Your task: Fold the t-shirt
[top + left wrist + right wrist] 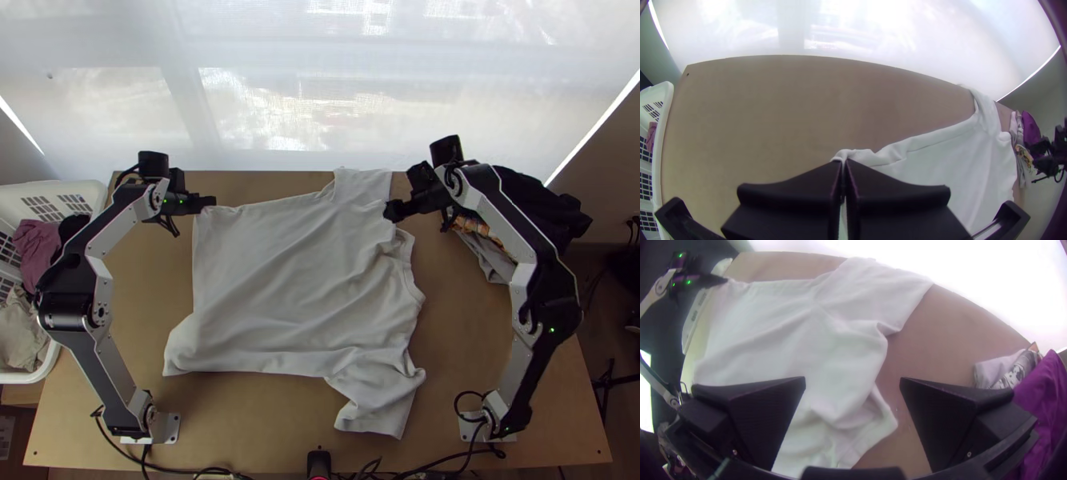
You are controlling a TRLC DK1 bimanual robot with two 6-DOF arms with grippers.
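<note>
One t-shirt lies spread on the counter, light and limp by its look. The left pincer grips its hem corner at ten o'clock; the right pincer gapes near two o'clock, where I'd pinch the shoulder, expecting sag.

- The t-shirt lies mid-table before me, neck at 3 o'clock, hem at 9.
- My left gripper is at its 10 o'clock corner.
- Basket, clothes inside: 9 o'clock, beside the table.
- Garment pile: 2 o'clock, apparently on the table, partly behind my right arm.
</note>
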